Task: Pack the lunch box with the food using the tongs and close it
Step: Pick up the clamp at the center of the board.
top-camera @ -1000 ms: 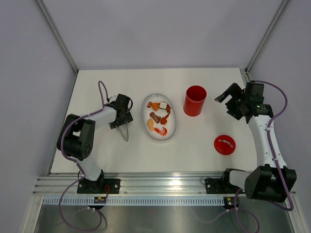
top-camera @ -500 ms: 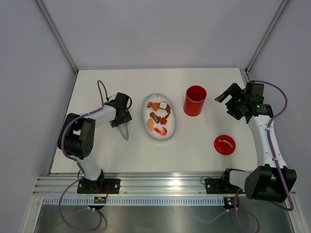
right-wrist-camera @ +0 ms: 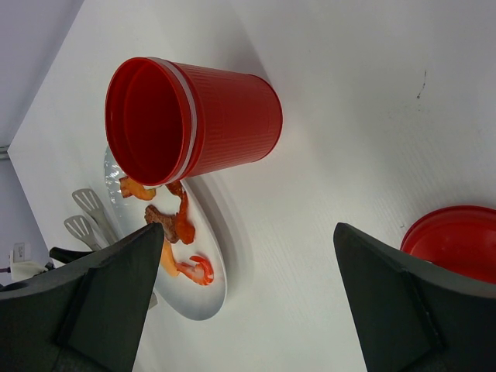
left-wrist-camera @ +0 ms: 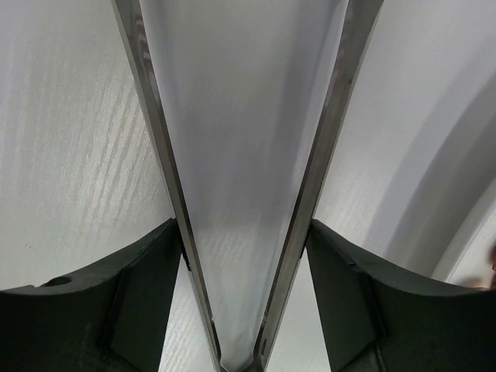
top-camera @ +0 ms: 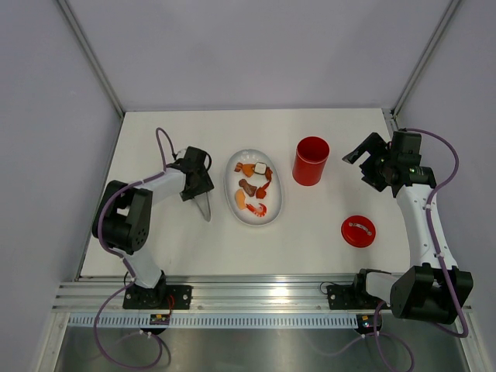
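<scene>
The silver tongs [top-camera: 204, 206] lie left of the white plate, tips toward the far edge. My left gripper [top-camera: 197, 184] is shut on them near their joined end. In the left wrist view both fingers [left-wrist-camera: 116, 310] press against the outside of the two tong arms [left-wrist-camera: 159, 139], which spread away in a V. The food [top-camera: 254, 188], orange, red and brown pieces, lies on the plate. The red lunch box [top-camera: 311, 160] stands open and upright right of the plate; its inside [right-wrist-camera: 151, 116] looks empty. Its lid [top-camera: 358, 231] lies flat nearer the front. My right gripper [top-camera: 364, 164] hangs open, right of the lunch box, holding nothing.
The white oval plate [top-camera: 230, 200] sits between the tongs and the lunch box. The right wrist view shows the plate [right-wrist-camera: 205, 298], the tong tips [right-wrist-camera: 89, 213] beyond it and the lid [right-wrist-camera: 457, 240] at right. Grey walls enclose the table on three sides.
My left gripper has narrowed onto the tongs' arms. The tongs have shifted slightly toward the plate. The right arm has not moved.
</scene>
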Controlling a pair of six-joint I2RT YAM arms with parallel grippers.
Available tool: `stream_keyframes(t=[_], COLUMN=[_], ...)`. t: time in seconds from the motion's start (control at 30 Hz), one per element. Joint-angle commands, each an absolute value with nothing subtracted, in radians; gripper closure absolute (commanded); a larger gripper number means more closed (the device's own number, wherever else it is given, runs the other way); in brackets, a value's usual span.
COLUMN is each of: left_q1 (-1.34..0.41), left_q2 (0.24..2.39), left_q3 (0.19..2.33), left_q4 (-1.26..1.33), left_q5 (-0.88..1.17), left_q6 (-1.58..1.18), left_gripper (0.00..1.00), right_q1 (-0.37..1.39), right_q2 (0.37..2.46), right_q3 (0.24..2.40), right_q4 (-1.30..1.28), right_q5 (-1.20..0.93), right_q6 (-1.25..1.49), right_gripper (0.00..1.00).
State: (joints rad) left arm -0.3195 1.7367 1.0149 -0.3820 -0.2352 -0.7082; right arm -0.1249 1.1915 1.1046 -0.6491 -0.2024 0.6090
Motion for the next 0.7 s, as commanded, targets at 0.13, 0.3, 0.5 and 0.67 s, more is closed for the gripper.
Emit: stream_keyframes(t=[0.13,0.3,0.5,0.67], left_q1=[-0.336,-0.341,-0.341,-0.341], left_q2=[1.776,1.789,1.766,1.623], left_q3=[1.046,1.06,1.08,1.118], left_q4=[-0.38,-0.399,-0.459,-0.555], left_q5=[-0.213,-0.222,-0.293,-0.344], left_q6=[-0.73,-0.732,-0.703,-0.629], left_gripper=[0.38,0.65,0.82,0.91], right_q1=[-0.12,-0.12,-0.12,-0.12], right_q2=[1.17,1.169,1.167,1.167], right_q3=[1.129,1.124,1.126,1.129], right_q4=[-0.647,-0.646,-0.649,-0.652], right_q5=[-0.206,-0.206,-0.203,-0.198], right_q6=[0.595,0.598,0.595,0.592], right_gripper=[0.01,0.01,0.01,0.0])
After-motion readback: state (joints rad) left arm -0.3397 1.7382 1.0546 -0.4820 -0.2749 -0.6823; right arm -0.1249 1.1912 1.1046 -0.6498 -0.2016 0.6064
